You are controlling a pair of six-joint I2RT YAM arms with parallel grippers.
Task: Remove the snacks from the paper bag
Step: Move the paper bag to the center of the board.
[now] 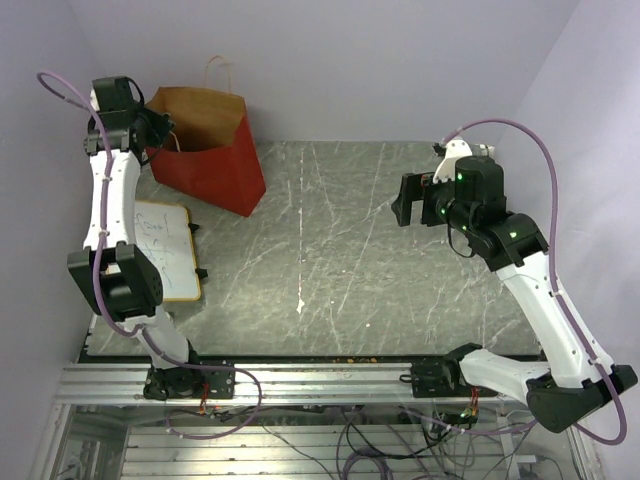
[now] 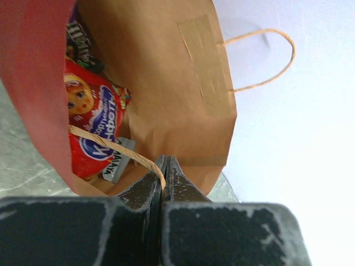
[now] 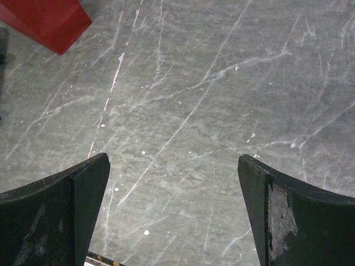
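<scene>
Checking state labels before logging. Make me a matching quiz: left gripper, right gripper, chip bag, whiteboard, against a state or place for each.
1. left gripper
2. right gripper
3. chip bag
4. whiteboard

A. flat on the table, by the left arm
B. open, above the table
C. shut on the handle of the paper bag
D. inside the paper bag

Pairs: 1-C, 2-B, 3-D, 4-A

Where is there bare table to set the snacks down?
Free: the wide grey tabletop from the paper bag and whiteboard across to the right gripper, and under it. Crowded: the left side, where bag, whiteboard and left arm meet.
</scene>
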